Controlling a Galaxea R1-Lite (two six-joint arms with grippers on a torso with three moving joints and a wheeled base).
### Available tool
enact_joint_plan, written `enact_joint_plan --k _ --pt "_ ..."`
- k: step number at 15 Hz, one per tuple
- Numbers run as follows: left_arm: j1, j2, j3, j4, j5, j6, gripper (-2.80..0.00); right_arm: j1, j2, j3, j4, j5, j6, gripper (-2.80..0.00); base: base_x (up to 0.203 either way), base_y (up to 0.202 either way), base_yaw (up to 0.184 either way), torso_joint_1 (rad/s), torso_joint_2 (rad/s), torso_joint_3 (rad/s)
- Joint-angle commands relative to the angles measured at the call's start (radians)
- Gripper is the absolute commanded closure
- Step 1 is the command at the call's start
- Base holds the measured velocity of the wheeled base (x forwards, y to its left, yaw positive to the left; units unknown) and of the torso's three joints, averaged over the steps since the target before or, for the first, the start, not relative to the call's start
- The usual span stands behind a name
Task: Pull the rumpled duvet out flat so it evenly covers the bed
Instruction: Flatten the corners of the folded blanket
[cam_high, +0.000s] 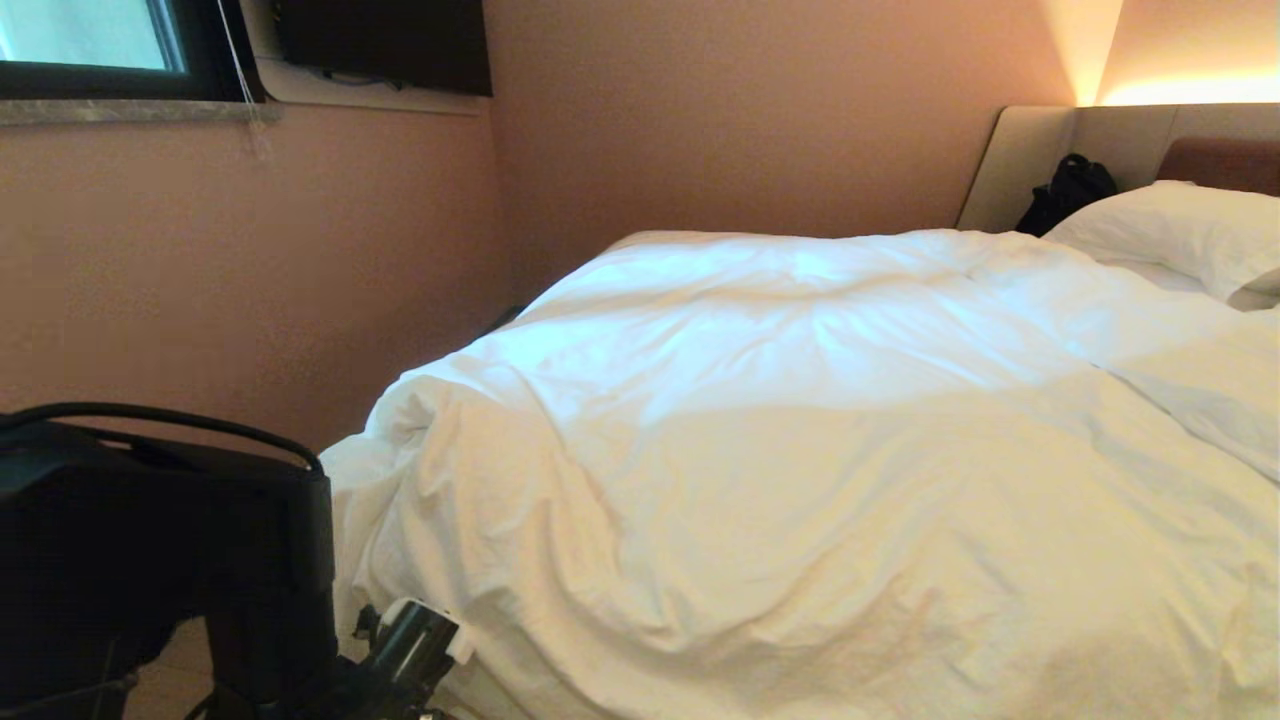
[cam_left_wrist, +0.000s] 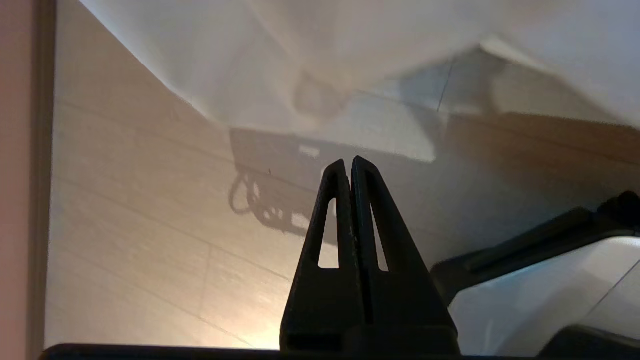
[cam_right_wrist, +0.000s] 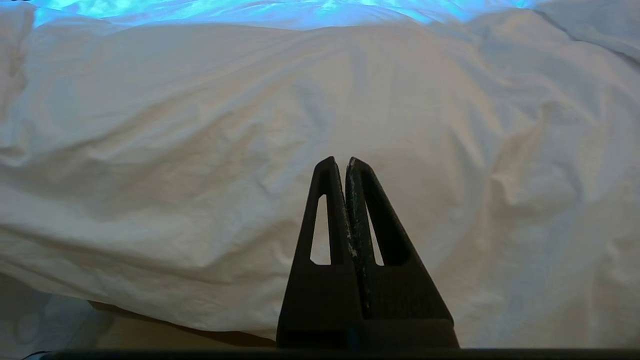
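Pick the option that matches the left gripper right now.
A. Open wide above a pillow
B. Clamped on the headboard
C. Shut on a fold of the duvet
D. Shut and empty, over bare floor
D: in the left wrist view the left gripper has its fingers pressed together with nothing between them, over the floor, the duvet hanging clear beyond.

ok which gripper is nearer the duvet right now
Right, as far as the views show. The right gripper, shut, points at the duvet, which fills its wrist view. The left gripper, shut, points at the floor beside the bed, the duvet's hanging edge beyond it.
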Motion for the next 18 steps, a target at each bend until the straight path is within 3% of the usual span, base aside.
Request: enact_joint_plan --k 1,2,3,6,12,18 --pt "-0.008 0.028 0.005 -0.005 0.004 -0.026 0.00 0.000 0.001 0.000 0.000 0.000 0.000 0.00 0.000 0.000 0.000 0.000 0.00 0.000" --pt "-0.008 0.028 0.005 -0.005 0.005 -0.041 0.00 0.000 0.001 0.000 0.000 0.000 0.000 0.00 0.000 0.000 0.000 0.000 0.00 0.000" --pt "-0.007 0.028 0.001 -0.005 0.007 -0.048 -2.80 0.000 0.001 0.000 0.000 0.000 0.000 0.00 0.000 0.000 0.000 0.000 0.00 0.000" --pt "-0.011 0.071 -0.007 -0.031 0.082 -0.074 -2.80 0.000 0.001 0.000 0.000 0.000 0.000 0.00 0.000 0.000 0.000 0.000 0.00 0.000" --pt "-0.019 0.237 0.005 -0.268 0.253 -0.080 -2.80 -0.001 0.001 0.000 0.000 0.000 0.000 0.00 0.000 0.000 0.000 0.000 0.00 0.000" --pt "-0.007 0.236 0.013 -0.262 0.252 -0.076 -2.80 0.000 0.001 0.000 0.000 0.000 0.000 0.00 0.000 0.000 0.000 0.000 0.00 0.000"
